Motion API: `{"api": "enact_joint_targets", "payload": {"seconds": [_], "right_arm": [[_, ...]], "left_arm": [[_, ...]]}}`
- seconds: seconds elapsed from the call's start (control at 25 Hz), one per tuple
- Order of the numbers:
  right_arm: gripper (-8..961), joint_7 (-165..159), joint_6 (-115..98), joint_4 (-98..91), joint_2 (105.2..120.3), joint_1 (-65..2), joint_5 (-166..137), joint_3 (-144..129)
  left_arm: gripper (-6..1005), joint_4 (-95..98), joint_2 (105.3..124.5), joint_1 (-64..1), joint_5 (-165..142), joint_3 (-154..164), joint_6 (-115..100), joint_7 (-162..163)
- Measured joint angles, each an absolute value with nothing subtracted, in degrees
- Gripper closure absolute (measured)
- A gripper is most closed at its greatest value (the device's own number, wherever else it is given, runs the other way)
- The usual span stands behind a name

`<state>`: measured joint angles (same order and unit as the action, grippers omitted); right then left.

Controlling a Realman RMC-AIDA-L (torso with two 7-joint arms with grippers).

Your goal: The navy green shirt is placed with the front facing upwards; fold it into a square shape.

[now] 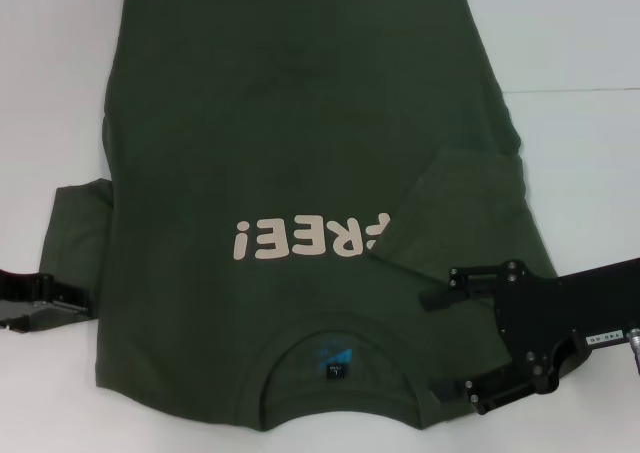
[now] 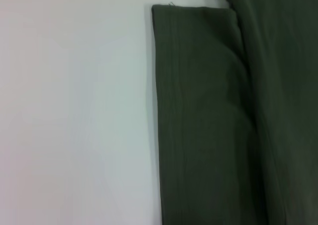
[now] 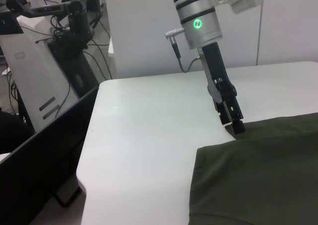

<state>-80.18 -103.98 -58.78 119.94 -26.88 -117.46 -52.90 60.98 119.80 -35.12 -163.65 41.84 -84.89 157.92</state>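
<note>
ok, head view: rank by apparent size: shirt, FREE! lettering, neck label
1. navy green shirt, by far the largest
2. FREE! lettering
3. blue neck label, smallest
All lie flat on the table, so nearness hardly skews this.

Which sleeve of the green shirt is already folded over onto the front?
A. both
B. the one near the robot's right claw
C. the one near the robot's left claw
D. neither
B: on the navy green shirt, the sleeve beside the right claw lies folded over the chest, while the sleeve by the left claw lies spread on the table.
</note>
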Motion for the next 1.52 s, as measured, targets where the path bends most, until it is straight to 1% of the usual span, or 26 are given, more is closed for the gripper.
{"api": "enact_joint_targets", "payload": {"seconds": [1.52], "right_arm": [[36,-81.0,-103.2,-58.8,119.91,-27.1,-117.5,-53.3]], "left_arm": [[110,59.2,119.64,-35.4,-163.7,42.1,-82.3,157.6]]}}
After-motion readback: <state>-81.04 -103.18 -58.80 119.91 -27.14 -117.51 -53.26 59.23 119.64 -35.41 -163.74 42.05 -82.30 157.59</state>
